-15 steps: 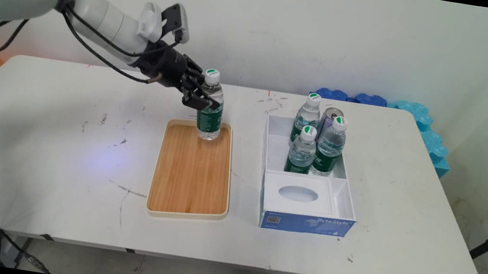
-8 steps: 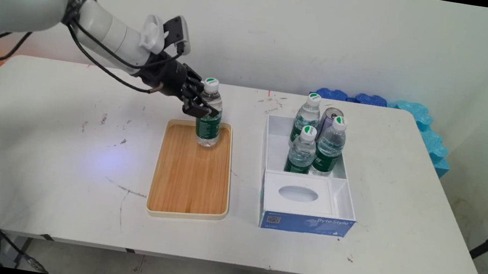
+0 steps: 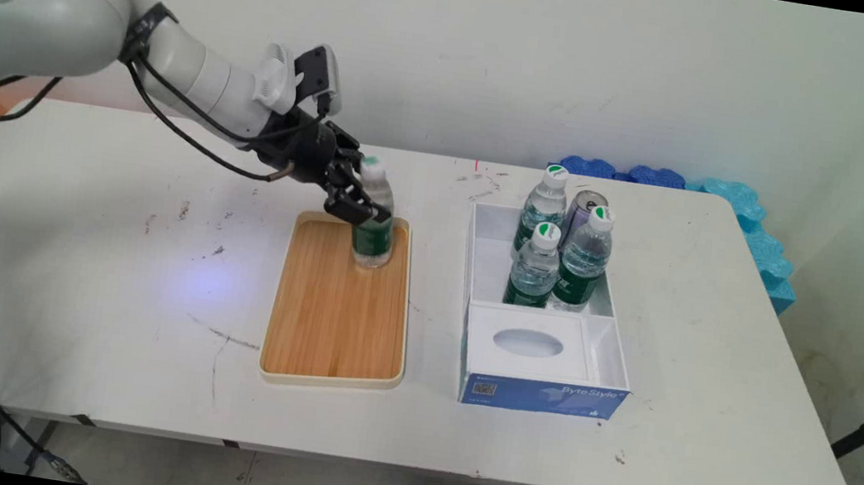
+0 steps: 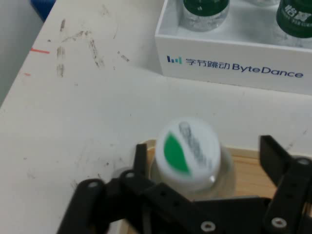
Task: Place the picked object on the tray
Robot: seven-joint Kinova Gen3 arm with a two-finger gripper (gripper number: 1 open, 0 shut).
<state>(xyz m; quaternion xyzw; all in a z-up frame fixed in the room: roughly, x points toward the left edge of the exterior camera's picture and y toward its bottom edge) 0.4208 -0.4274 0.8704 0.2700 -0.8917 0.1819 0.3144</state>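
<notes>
- Table (image 3: 99, 299): white, scuffed and marked, bearing all items below; wall behind.
- Box (image 3: 617, 359): white, open-topped, blue front panel lettered "Byte Style", right of the tray, apart from it. Far compartment with three water bottles (image 3: 533, 277) and one can (image 3: 582, 212) standing upright, close together. Near compartment with a white insert (image 3: 529, 364) showing an oval opening. Side wall (image 4: 234, 63) lettered "ByteDance" visible in hand view.
- Tray (image 3: 334, 321): wooden floor, pale raised rim, oblong, near the table's middle; bare over its near part.
- Foam pieces (image 3: 745, 209): blue, stacked at the table's far right corner against the wall.
- Gripper (image 3: 358, 203): black, two-fingered, reaching in from the upper left, low over the tray's far end. Fingers (image 4: 278, 161) on either side of the released bottle just under the cap; jaws open around the bottle's neck and shoulder.
- Released bottle (image 3: 372, 239): clear plastic, green label, white cap with green mark (image 4: 187, 153); tilted, cap leaning toward the arm; base at the tray's far right corner, whether touching the wood or just above it not discernible.
</notes>
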